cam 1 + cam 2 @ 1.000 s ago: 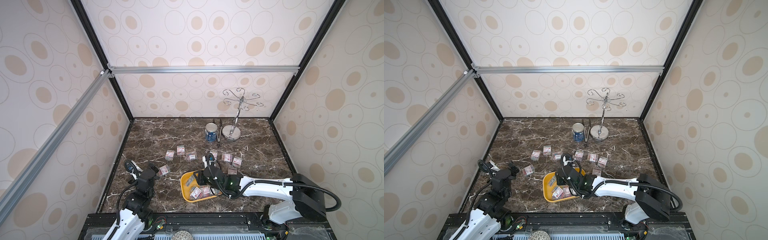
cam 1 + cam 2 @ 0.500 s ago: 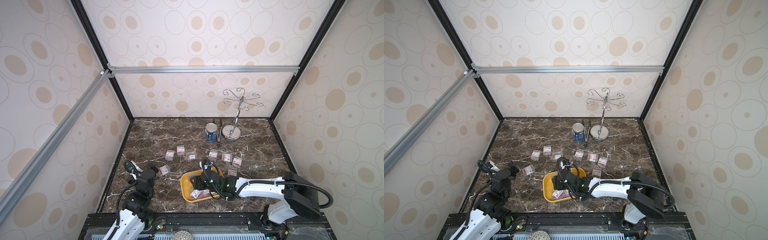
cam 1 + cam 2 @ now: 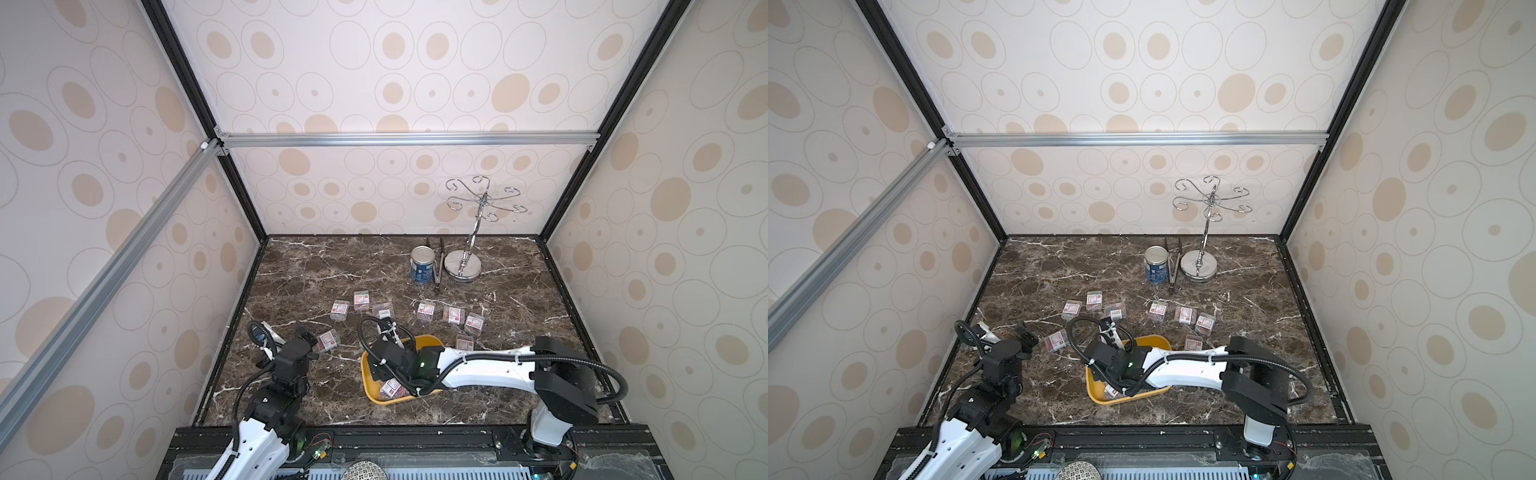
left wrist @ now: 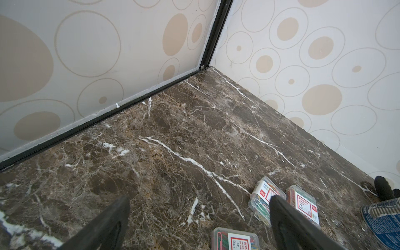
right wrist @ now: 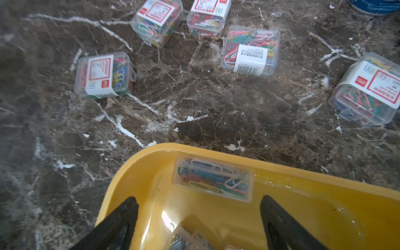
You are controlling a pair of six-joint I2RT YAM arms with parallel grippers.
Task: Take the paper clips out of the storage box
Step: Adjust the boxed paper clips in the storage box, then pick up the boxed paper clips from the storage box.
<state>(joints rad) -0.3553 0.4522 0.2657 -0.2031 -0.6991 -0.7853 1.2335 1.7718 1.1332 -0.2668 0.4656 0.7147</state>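
Right end effector (image 5: 198, 201) hovers spread & empty over yellow storage box (image 5: 140, 164), prob. to straddle clear paper-clip case (image 5: 213, 179).

Bright even light — blurry right-wrist view

Beyond the yellow storage box (image 3: 1154, 343) lie scattered paper clips (image 3: 1185, 314).
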